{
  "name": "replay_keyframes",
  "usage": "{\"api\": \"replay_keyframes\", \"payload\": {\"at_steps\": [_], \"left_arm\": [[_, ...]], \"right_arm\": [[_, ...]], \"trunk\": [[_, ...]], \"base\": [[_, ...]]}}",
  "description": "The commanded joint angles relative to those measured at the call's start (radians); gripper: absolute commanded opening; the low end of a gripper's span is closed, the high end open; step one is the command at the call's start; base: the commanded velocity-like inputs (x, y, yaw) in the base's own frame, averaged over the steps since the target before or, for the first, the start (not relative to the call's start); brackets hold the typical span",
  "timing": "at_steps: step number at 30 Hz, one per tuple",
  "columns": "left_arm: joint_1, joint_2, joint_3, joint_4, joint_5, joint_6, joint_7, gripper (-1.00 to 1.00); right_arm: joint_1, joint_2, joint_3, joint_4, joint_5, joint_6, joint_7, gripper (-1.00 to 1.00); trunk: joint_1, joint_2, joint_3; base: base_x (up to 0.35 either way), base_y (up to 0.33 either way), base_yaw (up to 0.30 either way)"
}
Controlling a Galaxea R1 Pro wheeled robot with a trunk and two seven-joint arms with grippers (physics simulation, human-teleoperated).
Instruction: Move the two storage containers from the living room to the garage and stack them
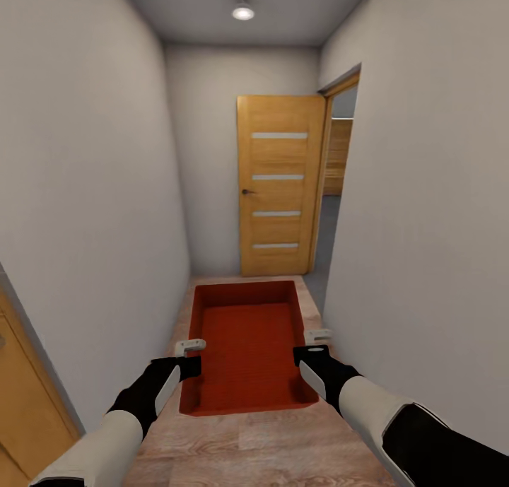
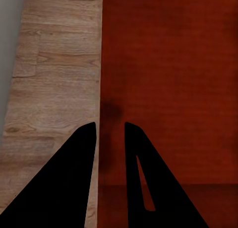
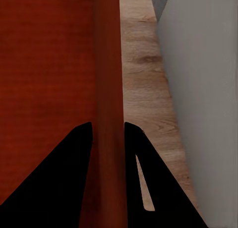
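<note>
I am in a narrow hallway, with the living room out of view. One orange-red storage container [image 1: 246,342] hangs level in front of me above the wood-plank floor, held between both arms. My left gripper [image 1: 189,346] is shut on its left wall [image 2: 101,89], one finger on each side of the rim. On the opposite wall [image 3: 106,64] my right gripper [image 1: 317,335] is shut in the same way. In the left wrist view the left gripper [image 2: 110,131] straddles the rim, and in the right wrist view so does the right gripper [image 3: 108,129]. The bin is empty inside.
Pale walls stand close on both sides. A wooden door [image 1: 279,184] stands swung open at the hallway's end. Beside it on the right an open doorway [image 1: 338,155] shows a grey floor [image 1: 327,215] and wooden planks beyond. Another wooden door edge [image 1: 21,402] is at the near left.
</note>
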Motion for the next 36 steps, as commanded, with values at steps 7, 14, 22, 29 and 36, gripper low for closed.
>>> {"api": "replay_keyframes", "payload": {"at_steps": [7, 14, 22, 29, 36], "left_arm": [[0.000, -0.001, 0.008, -0.001, -0.018, 0.007, 0.051, -1.00], [0.000, -0.001, 0.009, -0.001, -0.018, 0.007, 0.051, -1.00], [0.000, -0.001, 0.009, -0.001, -0.018, 0.007, 0.051, -1.00], [0.000, -0.001, 0.009, -0.001, -0.018, 0.007, 0.051, -1.00], [0.000, -0.001, 0.009, -0.001, -0.018, 0.007, 0.051, -1.00]], "right_arm": [[0.000, 0.001, 0.019, -0.016, -0.009, 0.006, -0.006, -1.00], [0.000, 0.000, 0.019, -0.016, -0.010, 0.006, -0.006, -1.00], [0.000, 0.000, 0.018, -0.016, -0.010, 0.006, -0.006, -1.00], [0.000, 0.000, 0.019, -0.016, -0.010, 0.006, -0.006, -1.00], [0.000, -0.001, 0.018, -0.016, -0.010, 0.006, -0.006, -1.00]], "trunk": [[0.001, -0.001, 0.000], [0.001, -0.001, 0.000], [0.001, -0.001, 0.000], [0.001, -0.001, 0.000], [0.001, -0.001, 0.000]], "base": [[0.326, 0.000, -0.017], [0.326, 0.000, 0.000], [0.326, 0.000, 0.000], [0.326, 0.000, 0.000], [0.326, 0.000, 0.000]]}}
